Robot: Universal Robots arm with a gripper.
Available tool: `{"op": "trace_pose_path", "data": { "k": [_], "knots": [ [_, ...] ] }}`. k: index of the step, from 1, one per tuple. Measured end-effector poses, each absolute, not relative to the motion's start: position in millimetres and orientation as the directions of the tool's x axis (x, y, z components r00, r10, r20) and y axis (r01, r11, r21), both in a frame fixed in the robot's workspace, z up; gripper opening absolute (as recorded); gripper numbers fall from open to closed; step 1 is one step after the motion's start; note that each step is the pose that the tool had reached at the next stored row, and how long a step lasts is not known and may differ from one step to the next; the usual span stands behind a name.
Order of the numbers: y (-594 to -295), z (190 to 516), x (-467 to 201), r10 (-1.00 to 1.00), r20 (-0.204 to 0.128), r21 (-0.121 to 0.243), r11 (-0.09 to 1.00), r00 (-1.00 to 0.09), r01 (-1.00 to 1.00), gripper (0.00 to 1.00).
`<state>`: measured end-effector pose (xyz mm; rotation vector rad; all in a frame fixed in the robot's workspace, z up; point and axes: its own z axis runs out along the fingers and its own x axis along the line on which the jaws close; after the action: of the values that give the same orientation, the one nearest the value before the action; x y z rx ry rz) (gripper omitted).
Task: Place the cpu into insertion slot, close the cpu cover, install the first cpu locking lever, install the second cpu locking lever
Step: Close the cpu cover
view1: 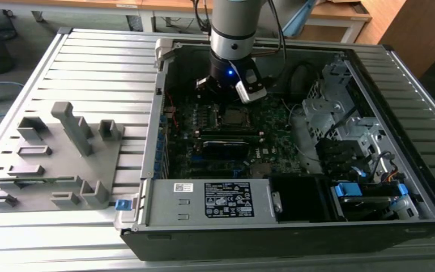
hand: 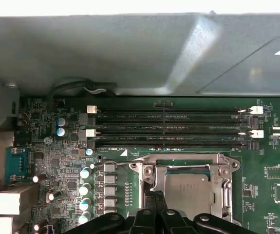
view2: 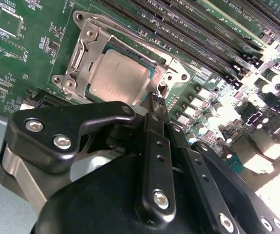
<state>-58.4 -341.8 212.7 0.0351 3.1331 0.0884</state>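
We see the cpu (view2: 118, 78) seated in the slot (view2: 64, 80) on the board (view2: 28, 53), cover (view2: 86, 48) down over its edges, gripper (view2: 155, 100) tips drawn together at the slot's edge, hiding one cpu corner, anything pinched we cannot tell.

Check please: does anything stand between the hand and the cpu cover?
Nothing visible does. In the second wrist view the hand sits right at the edge of the cpu cover, which lies flat over the cpu. The long memory slots run beyond the cover, on the side away from the hand.
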Motion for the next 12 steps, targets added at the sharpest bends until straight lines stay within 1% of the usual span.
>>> {"op": "trace_pose_path", "data": {
  "k": [7,12],
  "knots": [
    [-341.8,211.9,-57.7,0.023,-0.007,0.057,0.998,-1.0,0.022,0.1],
    [-341.8,209.8,-57.7,0.023,-0.027,0.058,0.998,-0.999,0.021,0.1]
  ]
}}
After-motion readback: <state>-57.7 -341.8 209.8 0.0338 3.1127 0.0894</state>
